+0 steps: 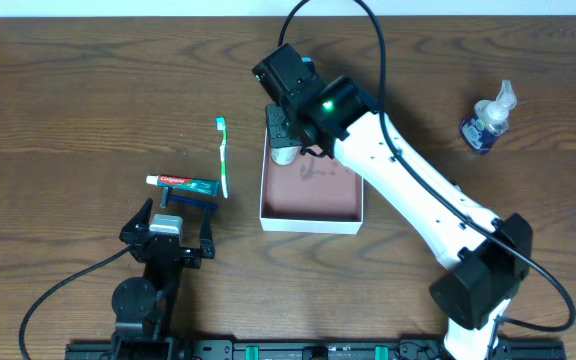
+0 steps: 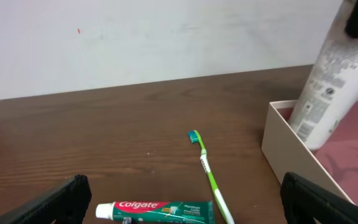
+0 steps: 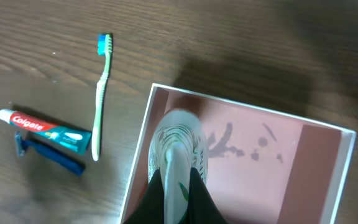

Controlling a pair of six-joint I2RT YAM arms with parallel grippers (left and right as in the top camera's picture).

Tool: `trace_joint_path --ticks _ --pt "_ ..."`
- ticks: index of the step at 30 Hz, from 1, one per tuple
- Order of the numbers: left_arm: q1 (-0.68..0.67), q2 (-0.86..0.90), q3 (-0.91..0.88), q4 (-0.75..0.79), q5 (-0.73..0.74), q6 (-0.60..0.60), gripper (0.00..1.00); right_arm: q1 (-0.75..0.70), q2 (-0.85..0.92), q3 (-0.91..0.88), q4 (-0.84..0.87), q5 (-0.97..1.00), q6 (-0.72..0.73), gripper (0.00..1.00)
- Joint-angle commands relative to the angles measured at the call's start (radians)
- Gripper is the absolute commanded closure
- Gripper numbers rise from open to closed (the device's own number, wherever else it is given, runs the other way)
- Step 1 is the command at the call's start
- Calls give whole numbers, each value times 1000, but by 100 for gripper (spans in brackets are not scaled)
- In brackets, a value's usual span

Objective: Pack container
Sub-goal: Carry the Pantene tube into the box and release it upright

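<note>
Right pincer is pinching the top end of a white tube, standing it upright in the far left corner of the container, which sits mid-counter. Left pincer hovers spread wide and empty, just in front of the toothpaste and blue razor, with the green toothbrush lying beside the container's left wall

"Colgate" on toothpaste tube; white tube print illegible.

toothbrush left of container, tube inside
</note>
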State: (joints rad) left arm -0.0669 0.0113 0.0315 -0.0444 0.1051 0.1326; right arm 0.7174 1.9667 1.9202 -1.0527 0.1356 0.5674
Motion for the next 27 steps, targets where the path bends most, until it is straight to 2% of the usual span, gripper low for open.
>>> trace_joint_path --ticks 1,15,17,20,24,27 --pt "5 -1 -27 -17 11 13 2 10 19 9 18 45 16 99" --pt "5 -1 -27 -17 11 13 2 10 90 8 74 59 24 99" --pt "5 -1 -27 -17 11 13 2 10 97 8 77 59 24 93" --pt "5 -1 -27 -17 11 13 2 10 103 8 79 59 24 67" --pt "5 -1 -27 -17 11 13 2 10 104 8 82 59 23 57" --pt "5 -1 -27 -17 11 13 2 10 103 10 85 59 23 55"
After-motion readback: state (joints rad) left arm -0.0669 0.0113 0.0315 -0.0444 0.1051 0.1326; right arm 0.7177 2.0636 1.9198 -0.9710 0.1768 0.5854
